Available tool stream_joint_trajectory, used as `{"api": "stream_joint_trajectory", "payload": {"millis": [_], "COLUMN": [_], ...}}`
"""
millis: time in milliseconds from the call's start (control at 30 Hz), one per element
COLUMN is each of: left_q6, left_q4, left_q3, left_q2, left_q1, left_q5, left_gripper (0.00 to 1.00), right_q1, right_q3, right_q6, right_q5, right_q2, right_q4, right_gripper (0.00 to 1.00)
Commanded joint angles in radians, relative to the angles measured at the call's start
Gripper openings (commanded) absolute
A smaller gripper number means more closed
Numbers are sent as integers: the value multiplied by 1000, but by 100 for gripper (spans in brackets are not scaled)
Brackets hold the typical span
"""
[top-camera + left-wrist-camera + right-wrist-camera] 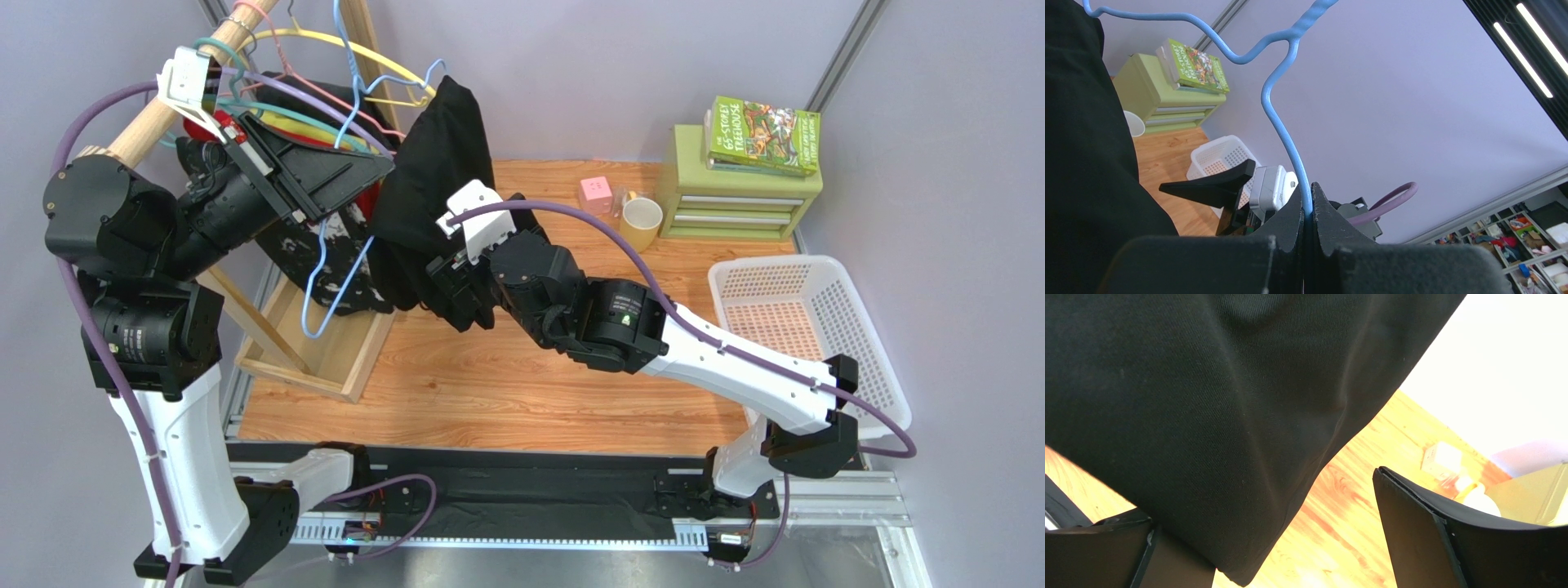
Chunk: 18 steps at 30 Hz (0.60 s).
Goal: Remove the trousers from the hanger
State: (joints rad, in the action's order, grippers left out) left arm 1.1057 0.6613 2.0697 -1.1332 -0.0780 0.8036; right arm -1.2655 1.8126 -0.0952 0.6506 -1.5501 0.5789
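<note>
The plain black trousers [429,184] hang from the thin light-blue hanger [329,276] beside the wooden rack. My left gripper [350,178] is shut on the hanger's wire. In the left wrist view the wire [1281,116] runs up out of my closed gripper [1308,211], with the trousers [1088,153] at the left. My right gripper [448,292] is open at the lower part of the trousers. In the right wrist view the black fabric [1229,404] hangs down between the spread fingers [1462,539], lying against the left one and apart from the right one.
The wooden rack [307,355] carries several other hangers [307,116], a red garment and a black garment with white splotches. A white basket [803,331] stands at the right. A green drawer unit [736,184] with a book, a cup [640,221] and a pink box [596,190] stand at the back.
</note>
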Motion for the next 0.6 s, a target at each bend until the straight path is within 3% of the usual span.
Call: {"api": "stream_joint_trajectory", "payload": {"millis": [0,100,200,367,400,467,567], "left_q6": [-20,-17,-12,-15,-18,-30,-62], "left_q4": [-115,-112,-108,-80,-75,-51,-6], "left_q3": [41,43,44,59,64,75,90], "left_q2": [15,15,13,7,4,0,-5], "left_q1": [1,1,1,1,1,3,1], "left_q5": [16,16,17,5,5,-1,-17], "left_gripper": [0,0,0,0,0,0,0], "right_q1": [18,37,52,71,80,87,89], "right_q3": [-1,7,20,33,36,60,88], "right_q6": [-72,-64,-44,-31,-26,-9,-3], "right_q5": [-8,-2,-19,-23,-31,-72,-121], "right_q2": [33,28,30,41,42,45,44], "right_q4": [-34,-33,-36,-36,-33,-13,31], "right_gripper": [88,83,72,32,16,0,0]}}
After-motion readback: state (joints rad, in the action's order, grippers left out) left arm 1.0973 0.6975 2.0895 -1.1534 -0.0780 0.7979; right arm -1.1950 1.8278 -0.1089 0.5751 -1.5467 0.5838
